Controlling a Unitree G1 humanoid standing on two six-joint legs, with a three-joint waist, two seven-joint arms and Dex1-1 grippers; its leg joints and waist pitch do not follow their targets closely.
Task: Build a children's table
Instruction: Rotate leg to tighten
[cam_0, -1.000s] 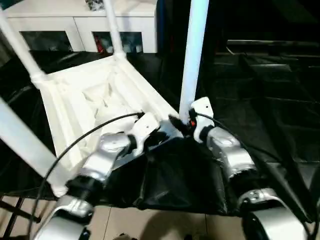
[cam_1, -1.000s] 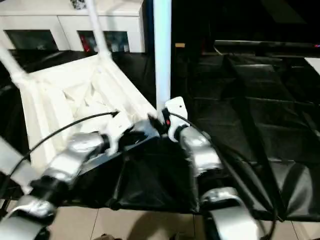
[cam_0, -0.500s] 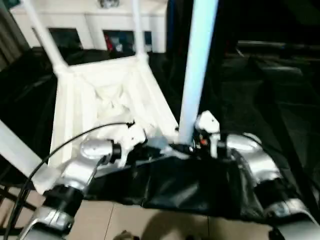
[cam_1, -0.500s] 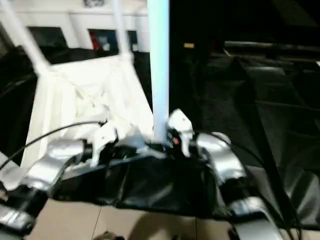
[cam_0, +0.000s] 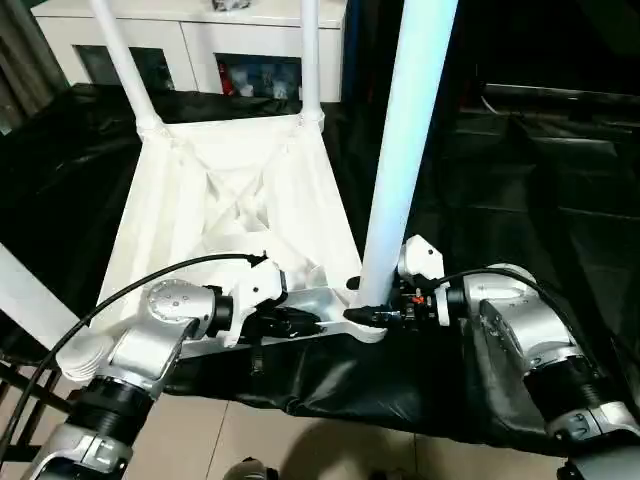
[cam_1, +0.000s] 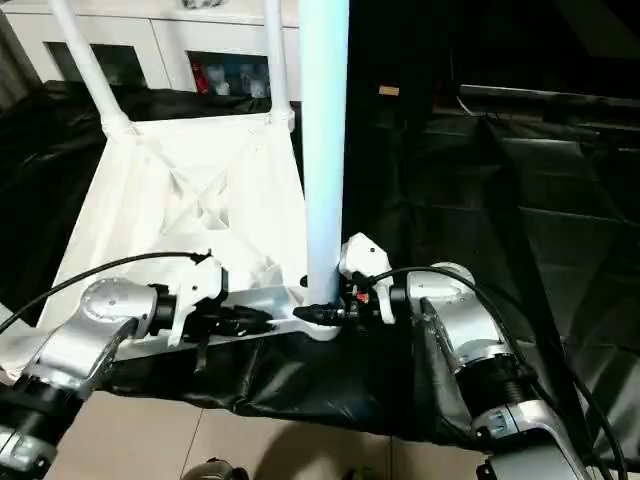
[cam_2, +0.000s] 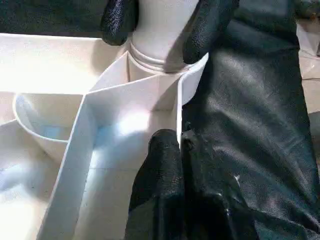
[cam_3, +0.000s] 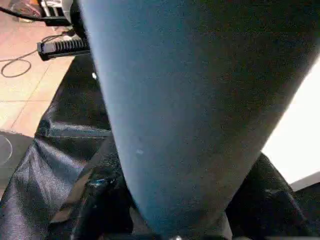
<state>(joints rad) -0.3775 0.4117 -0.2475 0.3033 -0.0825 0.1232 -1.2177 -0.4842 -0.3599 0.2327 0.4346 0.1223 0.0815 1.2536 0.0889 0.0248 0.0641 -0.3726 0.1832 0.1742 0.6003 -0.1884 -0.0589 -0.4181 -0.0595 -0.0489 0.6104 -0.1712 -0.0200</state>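
Note:
The white tabletop (cam_0: 230, 200) lies upside down on black cloth, ribbed underside up. Two legs (cam_0: 125, 60) (cam_0: 310, 60) stand in its far corner sockets, and a third (cam_0: 25, 290) rises from the near left corner. A tall fourth leg (cam_0: 405, 150) stands in the near right socket (cam_0: 365, 328). My right gripper (cam_0: 372, 312) holds this leg's base; in the left wrist view its fingers (cam_2: 119, 20) press on both sides of it. My left gripper (cam_0: 300, 322) is shut on the tabletop's near rim wall (cam_2: 177, 125), just left of that socket.
A white glass-door cabinet (cam_0: 200, 40) stands behind the tabletop. Black cloth (cam_0: 520, 180) covers the surface out to the right. Tiled floor (cam_0: 230, 440) shows below the near edge. A black cable (cam_0: 150, 280) arcs over my left forearm.
The tabletop has turned and shifted with its legs, and my grippers moved with it. Both grippers stay at the near right corner, and the tall leg still stands in its socket.

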